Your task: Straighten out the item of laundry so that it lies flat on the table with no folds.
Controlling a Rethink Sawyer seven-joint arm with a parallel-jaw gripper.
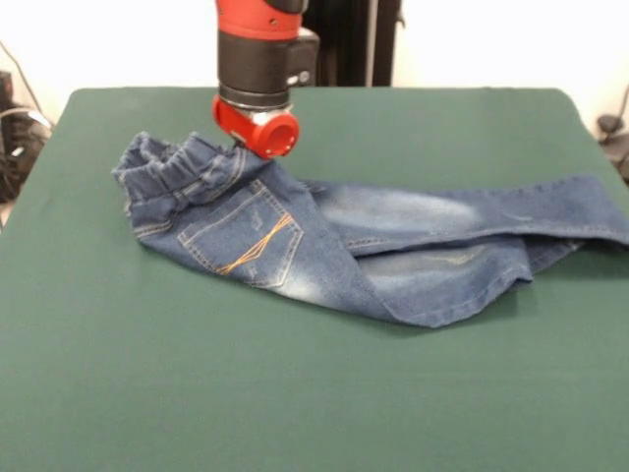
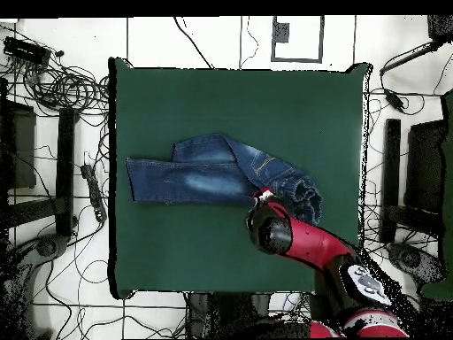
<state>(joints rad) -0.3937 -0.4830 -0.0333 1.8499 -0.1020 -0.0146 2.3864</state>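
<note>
The blue denim jeans (image 1: 324, 236) lie across the middle of the dark green table (image 1: 295, 393). Their elastic waistband (image 1: 167, 172) is bunched up at the left in the front view. A back pocket with orange stitching (image 1: 246, 236) faces up. The legs run to the right. One reaches the table's right edge and the other is folded back under it. My gripper (image 1: 239, 149) comes down from above onto the waistband's far side, under the red wrist (image 1: 257, 128). Its tips are hidden against the denim. In the overhead view the jeans (image 2: 212, 173) lie mid-table and the gripper (image 2: 262, 197) is at their waist end.
The table (image 2: 230, 97) has green surface all round the jeans. In the overhead view, cables (image 2: 62, 88) and dark stands (image 2: 66, 168) lie on the tiled floor at both sides. My red arm (image 2: 318, 252) reaches in from the bottom right.
</note>
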